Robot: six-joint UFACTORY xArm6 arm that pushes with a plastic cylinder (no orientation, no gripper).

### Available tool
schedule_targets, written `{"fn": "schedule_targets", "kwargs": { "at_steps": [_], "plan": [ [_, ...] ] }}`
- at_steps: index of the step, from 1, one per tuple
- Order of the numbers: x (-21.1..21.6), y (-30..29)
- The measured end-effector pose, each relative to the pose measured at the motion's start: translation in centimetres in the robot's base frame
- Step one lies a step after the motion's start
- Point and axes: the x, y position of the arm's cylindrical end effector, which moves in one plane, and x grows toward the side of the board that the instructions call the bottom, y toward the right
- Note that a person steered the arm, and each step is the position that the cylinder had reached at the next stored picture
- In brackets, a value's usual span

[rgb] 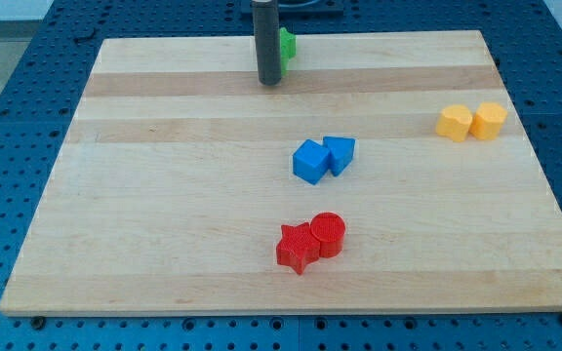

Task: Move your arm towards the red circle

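Observation:
The red circle [328, 234] lies low in the middle of the wooden board [164, 224], touching a red star [298, 247] on its left. My tip [269, 82] is near the view's top centre, far above the red circle, right beside a green block [286, 46] that the rod partly hides.
A blue cube [310, 162] and a blue triangular block [340, 153] sit together in the middle, between my tip and the red blocks. Two yellow blocks [454, 123] [489, 120] sit at the right. Blue perforated table surrounds the board.

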Motion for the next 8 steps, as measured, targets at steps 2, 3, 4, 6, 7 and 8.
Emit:
{"fn": "schedule_targets", "kwargs": {
  "at_steps": [2,3,4,6,7,8],
  "plan": [
    [1.2,0.7],
    [4.9,-1.9],
    [8.8,-5.6],
    [22.3,-6.4],
    [28.2,-6.1],
    [33.3,-4.6]
  ]
}}
